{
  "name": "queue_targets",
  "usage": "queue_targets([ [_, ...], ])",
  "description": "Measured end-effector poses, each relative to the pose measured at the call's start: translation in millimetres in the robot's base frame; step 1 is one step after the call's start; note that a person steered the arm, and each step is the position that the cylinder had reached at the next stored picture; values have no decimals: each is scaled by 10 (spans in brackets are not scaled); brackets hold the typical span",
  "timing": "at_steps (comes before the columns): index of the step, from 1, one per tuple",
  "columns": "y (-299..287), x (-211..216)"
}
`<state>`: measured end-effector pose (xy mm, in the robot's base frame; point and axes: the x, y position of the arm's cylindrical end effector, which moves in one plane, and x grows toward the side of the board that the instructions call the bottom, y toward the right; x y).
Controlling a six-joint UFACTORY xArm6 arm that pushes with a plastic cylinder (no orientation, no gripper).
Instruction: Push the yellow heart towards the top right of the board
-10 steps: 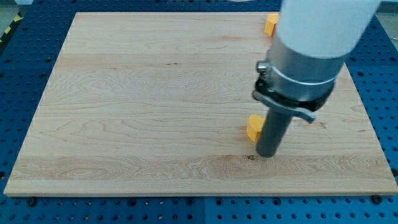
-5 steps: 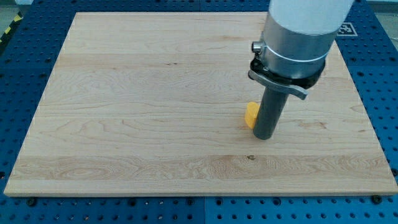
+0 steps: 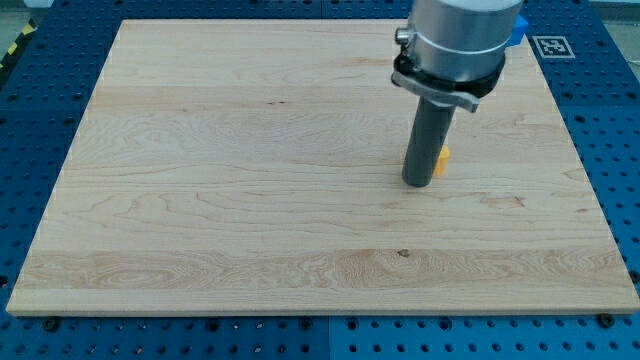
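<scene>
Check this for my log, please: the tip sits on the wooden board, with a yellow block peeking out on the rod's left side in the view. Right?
Not quite. In the camera view the yellow block peeks out on the rod's right side, not its left. My tip does sit on the wooden board.

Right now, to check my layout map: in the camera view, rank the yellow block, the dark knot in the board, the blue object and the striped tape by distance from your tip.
1. yellow block, peeking out just right of my tip, mostly hidden by the rod.
2. dark knot, towards the view's bottom.
3. blue object, top right.
4. striped tape, far top left.
</scene>
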<state>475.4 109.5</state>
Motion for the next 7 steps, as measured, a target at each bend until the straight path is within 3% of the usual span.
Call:
queue_targets([
  [4,803,-704],
  [7,883,-1091],
])
